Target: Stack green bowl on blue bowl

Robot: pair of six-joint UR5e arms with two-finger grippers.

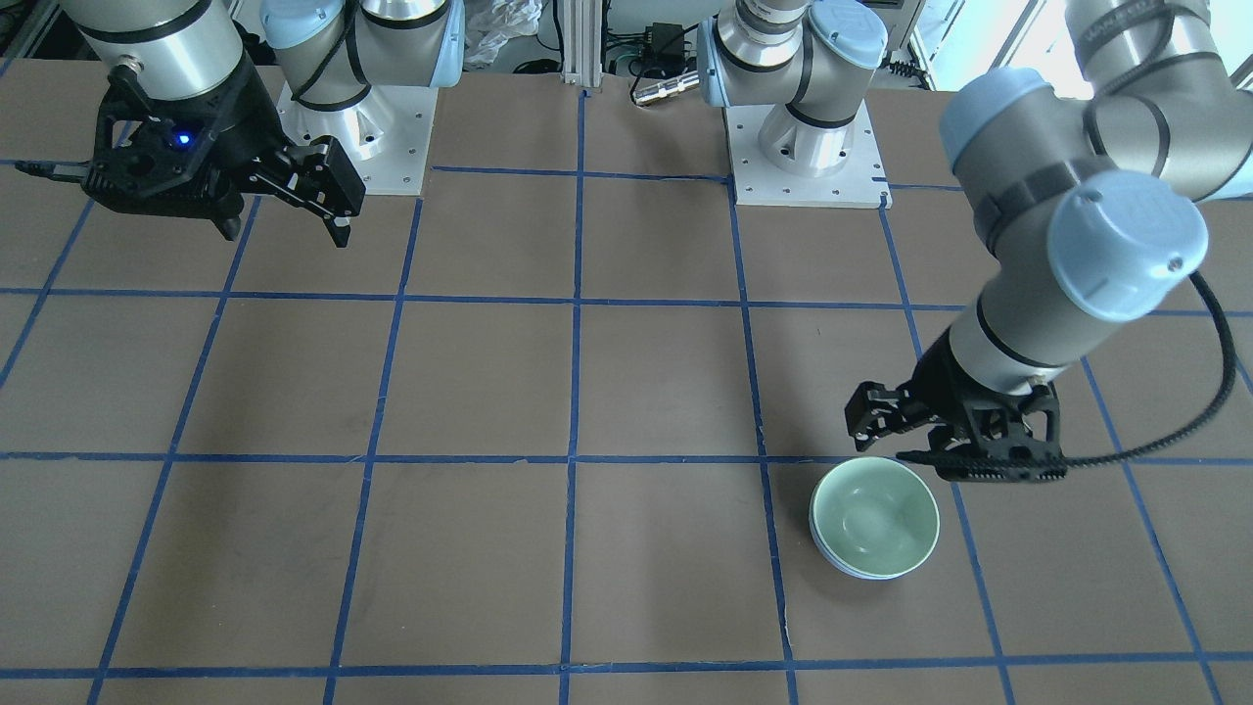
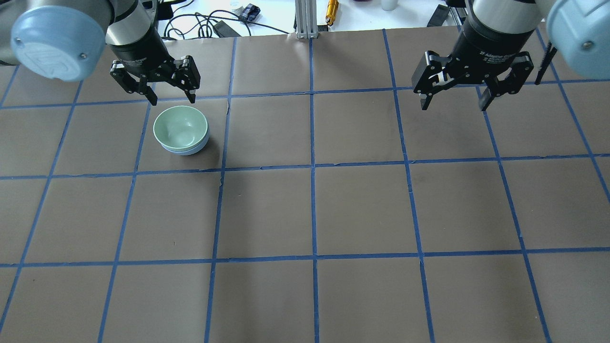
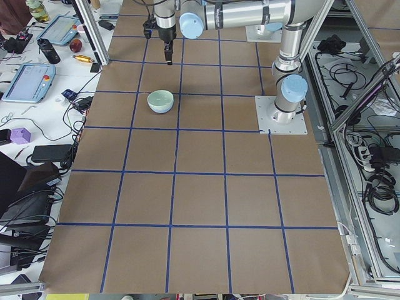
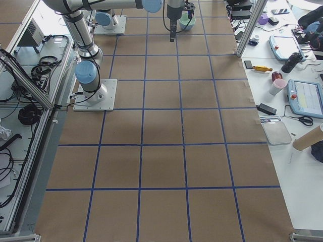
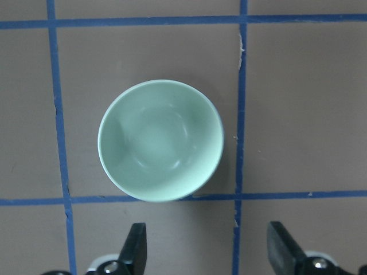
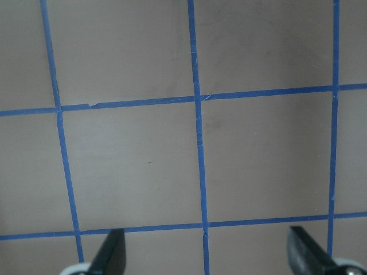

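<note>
The pale green bowl (image 1: 874, 514) sits nested inside the pale blue bowl (image 1: 863, 572), of which only a thin rim shows under it. The stack stands on the table at the overhead view's upper left: green bowl (image 2: 180, 126), blue bowl (image 2: 184, 151). My left gripper (image 2: 172, 98) is open and empty, raised just beyond the stack, apart from it. In the left wrist view the green bowl (image 5: 160, 140) lies ahead of the open fingers (image 5: 136, 249). My right gripper (image 2: 453, 103) is open and empty, far off over bare table (image 6: 143, 166).
The table is brown with a blue tape grid (image 2: 312, 164). Both arm bases (image 1: 808, 147) (image 1: 364, 137) stand at the robot's edge. Cables and tools (image 2: 228, 21) lie past the far edge. Tablets and small items (image 3: 28, 81) lie on a side bench.
</note>
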